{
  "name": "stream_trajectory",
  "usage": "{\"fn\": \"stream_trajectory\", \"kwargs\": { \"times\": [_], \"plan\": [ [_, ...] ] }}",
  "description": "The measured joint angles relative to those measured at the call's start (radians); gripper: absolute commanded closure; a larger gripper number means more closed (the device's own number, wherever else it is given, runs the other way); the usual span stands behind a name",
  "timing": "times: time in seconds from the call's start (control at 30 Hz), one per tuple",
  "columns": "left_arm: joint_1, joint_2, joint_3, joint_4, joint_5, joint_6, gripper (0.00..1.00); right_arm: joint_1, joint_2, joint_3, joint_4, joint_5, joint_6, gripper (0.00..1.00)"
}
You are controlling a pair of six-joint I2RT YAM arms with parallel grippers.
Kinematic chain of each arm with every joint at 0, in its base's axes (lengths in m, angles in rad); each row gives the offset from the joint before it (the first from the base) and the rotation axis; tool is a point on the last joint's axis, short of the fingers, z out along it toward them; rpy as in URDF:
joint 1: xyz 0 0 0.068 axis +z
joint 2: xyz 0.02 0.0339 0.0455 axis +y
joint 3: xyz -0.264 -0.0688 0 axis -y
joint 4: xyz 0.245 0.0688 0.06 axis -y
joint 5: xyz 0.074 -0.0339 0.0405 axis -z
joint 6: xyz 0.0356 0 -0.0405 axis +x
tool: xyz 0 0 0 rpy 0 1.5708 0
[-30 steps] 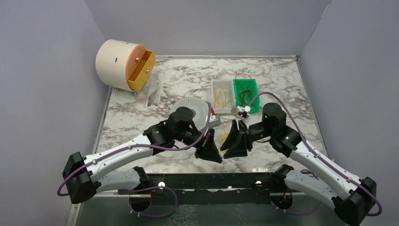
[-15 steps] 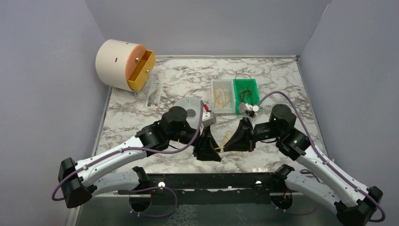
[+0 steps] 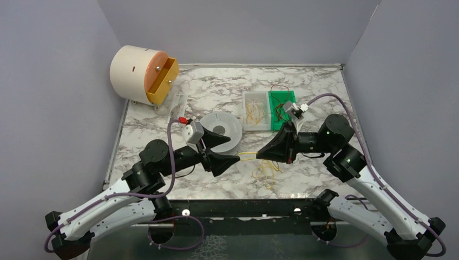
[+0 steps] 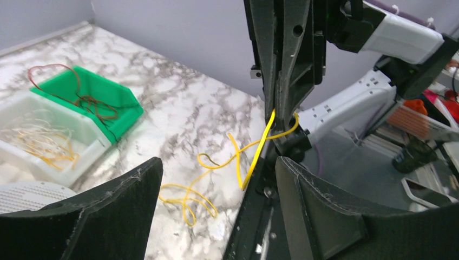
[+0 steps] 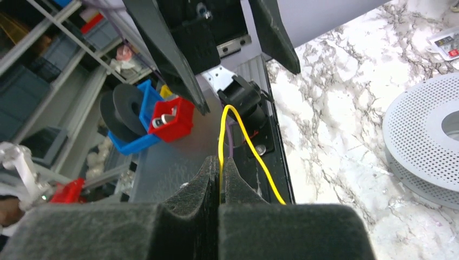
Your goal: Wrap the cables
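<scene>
between the two grippers, close to the near edge of the table (image 3: pixel 216 86), a yellow cable (image 3: pixel 248 157) runs level above the marble top. its right end is pinched in the right gripper (image 3: pixel 261 155), whose fingers are pressed fully together on it. in the right wrist view the cable comes up from between the closed pads and arches over in a narrow loop. from that gripper the rest of the cable drops and lies in loose curls on the table, just near and right of the gap between the grippers.

the left gripper (image 3: pixel 234 154) faces it from the left with its fingers spread wide and nothing in their grasp. the left wrist view shows the cable hanging in the open space between them; whether it brushes a fingertip cannot be told.

farther back, right of centre, a white bin (image 3: pixel 244 103) holds more yellow wires (image 3: pixel 253 112). a green bin (image 3: pixel 292 100) sits against its right side with red-brown wires (image 3: pixel 280 105) in it, one of them looping over the far rim. a pale perforated disc (image 3: pixel 230 130) lies left of the white bin, behind the left gripper. a round cream box (image 3: pixel 132 65) with an open yellow drawer (image 3: pixel 162 81) stands at the far left corner.
</scene>
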Motion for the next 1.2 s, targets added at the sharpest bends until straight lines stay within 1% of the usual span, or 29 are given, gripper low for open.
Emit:
{"fn": "stream_trajectory", "kwargs": {
  "times": [0.13,0.33,0.5,0.8,1.2],
  "plan": [
    [0.000,-0.061,-0.113,0.119,-0.052,0.003,0.20,0.000,0.027,0.035,0.039,0.035,0.085,0.99],
    [0.000,-0.051,-0.216,0.294,-0.055,-0.010,0.20,0.000,0.061,0.072,0.156,0.070,0.240,0.99],
    [0.000,-0.002,-0.220,0.409,-0.054,-0.024,0.21,0.000,0.090,0.080,0.257,0.106,0.363,0.99],
    [0.000,0.052,-0.227,0.646,-0.018,-0.083,0.22,0.001,0.098,0.061,0.390,0.179,0.513,0.99],
    [0.000,0.167,-0.227,0.833,0.006,-0.142,0.23,0.018,0.113,0.031,0.507,0.182,0.614,0.99]
  ]
}}
